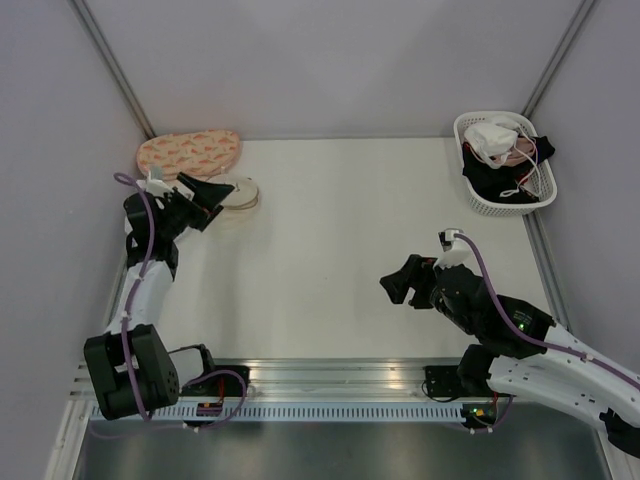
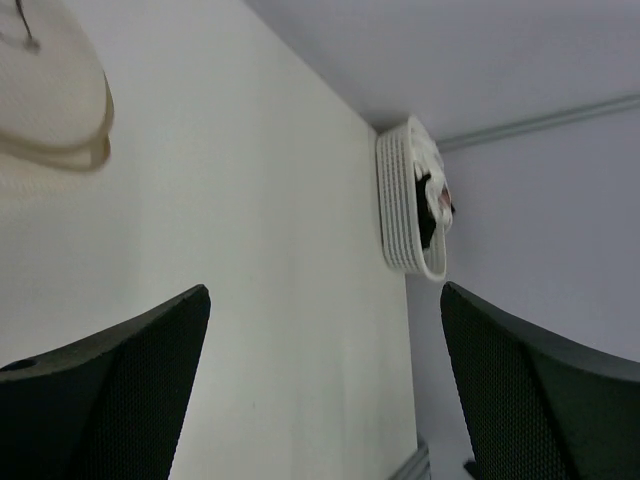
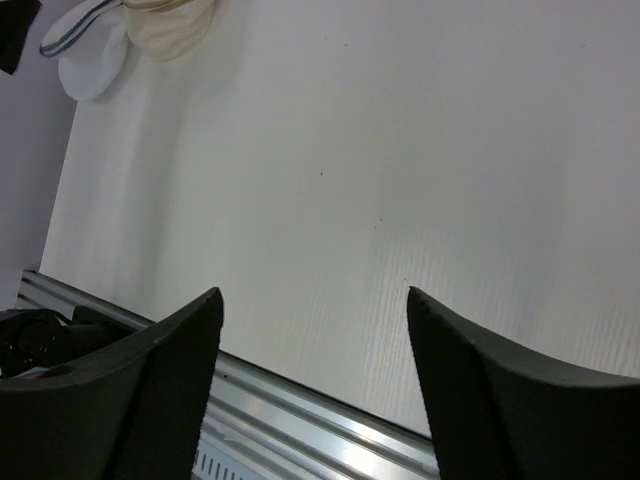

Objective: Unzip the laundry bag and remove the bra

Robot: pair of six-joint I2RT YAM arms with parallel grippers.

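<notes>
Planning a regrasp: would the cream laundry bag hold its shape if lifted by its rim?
Probably floppy: the laundry bag lies flattened on the table, its rim sagging in the left wrist view. It looks like thin fabric, so likely light; a push may slide or crumple it, not roll it.

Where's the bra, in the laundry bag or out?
Out: the bra lies in the basket at the far right corner, well apart from the laundry bag on the far left.

Overhead from the near side, down onto the whole table [image 1: 330, 280]. Left wrist: low, facing right to the far-right basket [image 2: 400, 200], shared overhead. Right wrist: low, facing far-left to the laundry bag [image 3: 172, 28], likewise shared.
</notes>
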